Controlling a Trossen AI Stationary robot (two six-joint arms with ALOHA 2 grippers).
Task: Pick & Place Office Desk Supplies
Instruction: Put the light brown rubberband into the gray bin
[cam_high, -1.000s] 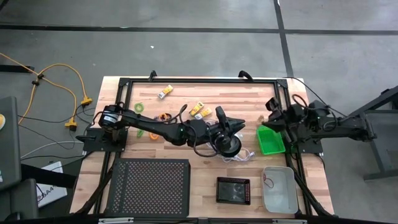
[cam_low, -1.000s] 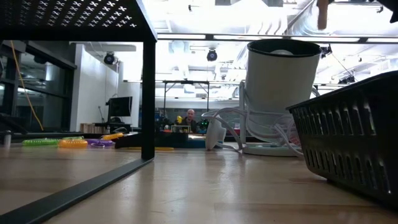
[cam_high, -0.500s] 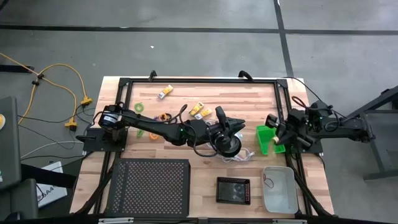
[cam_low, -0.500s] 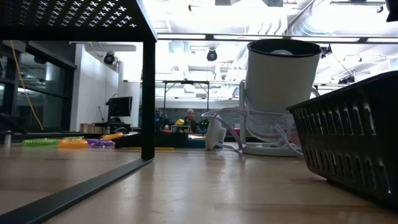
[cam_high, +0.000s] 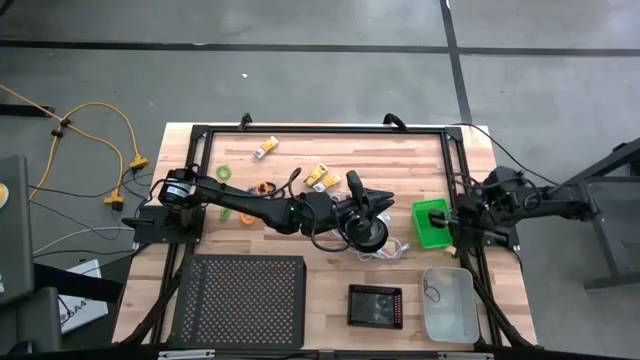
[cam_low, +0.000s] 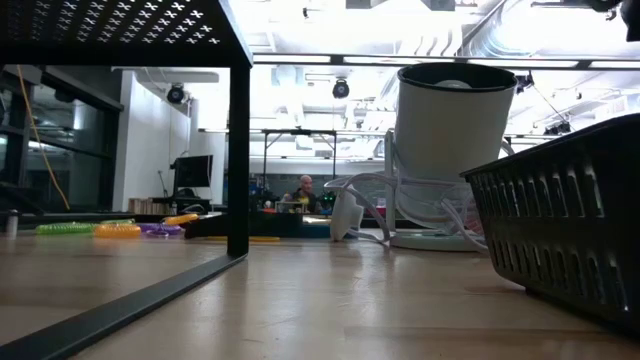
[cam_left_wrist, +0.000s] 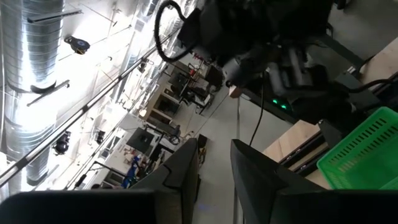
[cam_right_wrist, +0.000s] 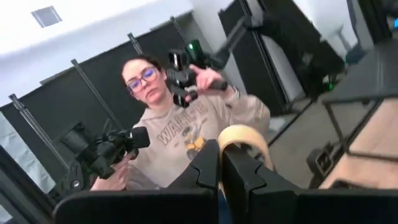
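The left gripper (cam_high: 368, 200) sits at the middle of the tabletop (cam_high: 420, 150), its fingers (cam_left_wrist: 186, 165) partly apart and nothing visible between them, right over the round white-and-black object (cam_low: 455, 140) with its white cord (cam_high: 395, 250). Over at the right edge, the right gripper (cam_high: 447, 218) hangs above the green tray (cam_high: 428, 232), fingers (cam_right_wrist: 208, 165) pressed together on a beige tape loop (cam_right_wrist: 244, 144). The other supplies lie on the far left part: yellow-and-white packs (cam_high: 320, 177) near the middle, one more (cam_high: 264, 149) toward the far rail, a green loop (cam_high: 224, 172) and an orange loop (cam_high: 264, 188). A clear tray (cam_high: 448, 302) and a black tray (cam_high: 375, 305) sit at the near edge.
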